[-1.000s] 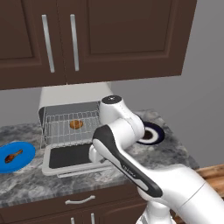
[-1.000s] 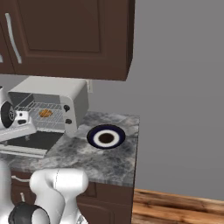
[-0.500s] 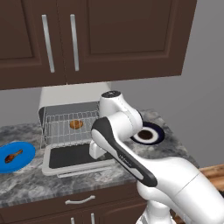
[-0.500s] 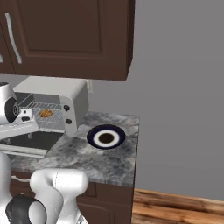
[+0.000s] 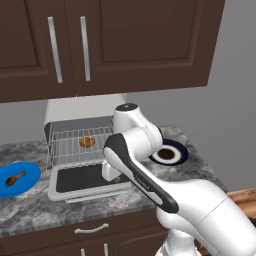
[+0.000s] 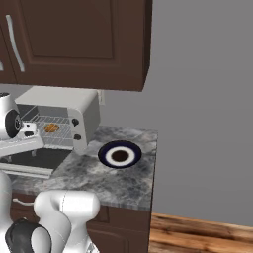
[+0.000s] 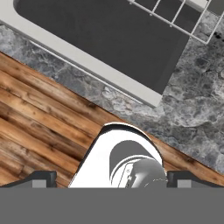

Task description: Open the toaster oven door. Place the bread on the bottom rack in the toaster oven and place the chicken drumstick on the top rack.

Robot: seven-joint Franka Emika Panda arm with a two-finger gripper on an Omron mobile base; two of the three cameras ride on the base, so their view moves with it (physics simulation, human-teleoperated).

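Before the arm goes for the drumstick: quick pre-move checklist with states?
1. Oven door down flat: ok.
2. Bread on a rack in the toaster oven: ok; which rack: cannot tell.
3. Drumstick lying free on the blue plate, left of the oven: ok.
4. Gripper open and empty, over the door's edge: ok.
5. Drumstick on top rack: not ok.

Mottled grey stone desk (image 5: 30,205), polished. Silver wire-grid metal racks (image 5: 75,147). Dark smooth glass door panel (image 7: 109,39) (pale matt frame). Dark brown wood cabinets (image 5: 140,45), satin; plank floor (image 7: 39,131) grainy.
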